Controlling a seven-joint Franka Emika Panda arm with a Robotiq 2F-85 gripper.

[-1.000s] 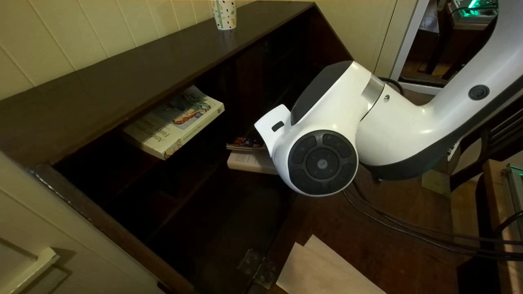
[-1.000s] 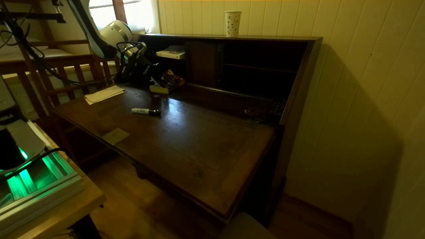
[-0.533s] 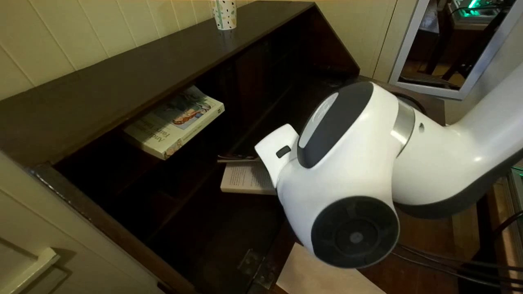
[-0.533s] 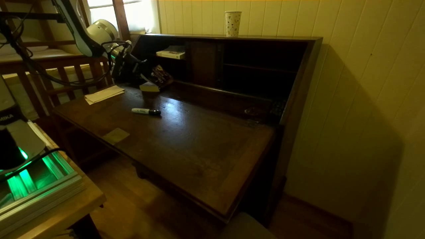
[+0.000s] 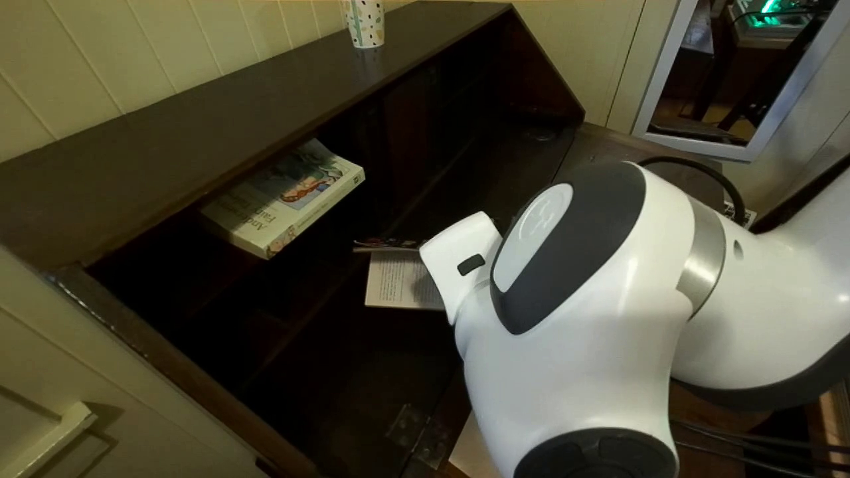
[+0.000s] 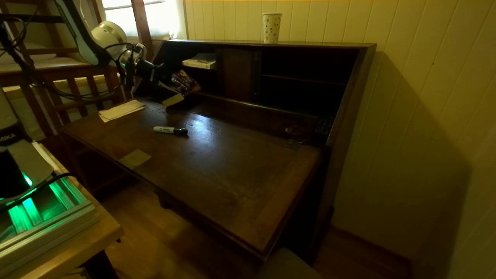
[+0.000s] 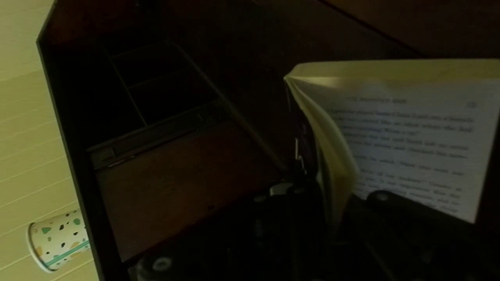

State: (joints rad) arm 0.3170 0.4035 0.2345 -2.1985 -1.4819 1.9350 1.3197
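- Over the back part of the bench (image 6: 228, 166), the gripper (image 7: 332, 199) looks closed on one open book (image 7: 402, 134) — cover and a wad of pages pinched together, the remaining pages spread out beside the grip.
- The open book hangs tilted, low above the bench; whether its bottom corner touches the bench I cannot tell.
- To handle it well, I'd keep the squeeze firm and the motion slow: with only part of it gripped, the free half will likely swing or slip.
- Levelling the spine should help too, since splayed pages could snag on the shelving (image 6: 237, 73) behind the bench.
- Books: two — the open book, plus a closed book (image 5: 285, 199) lying flat in an upper compartment behind the bench.
- Cups: one paper cup (image 6: 271, 28), upright on the top ledge (image 5: 265, 106) above the bench's back.
- Markers: one marker (image 6: 170, 130), lying on the bench.
- Paper: a folded paper (image 6: 122, 110) near one end of the bench; one sheet or two, I cannot tell.
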